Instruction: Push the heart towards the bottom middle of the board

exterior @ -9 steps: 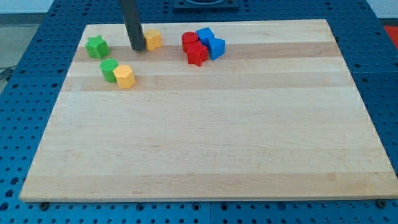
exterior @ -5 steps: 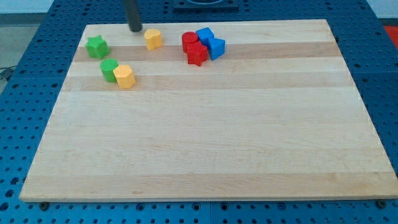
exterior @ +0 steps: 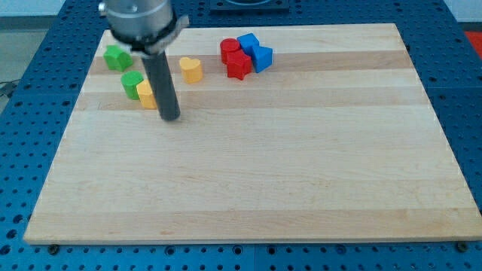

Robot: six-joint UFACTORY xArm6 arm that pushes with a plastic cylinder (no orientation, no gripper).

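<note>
The yellow heart lies near the view's top, left of centre. My tip rests on the board below and to the left of the heart, apart from it. The rod stands in front of a second yellow block and hides its right part. I cannot tell whether the rod touches that block.
A green star and a green cylinder sit at the view's top left, the cylinder against the second yellow block. Two red blocks and two blue blocks cluster right of the heart. The wooden board lies on a blue perforated table.
My tip has moved from the board's top edge, above the heart, down to below and left of it. The heart has shifted a little towards the view's bottom and right.
</note>
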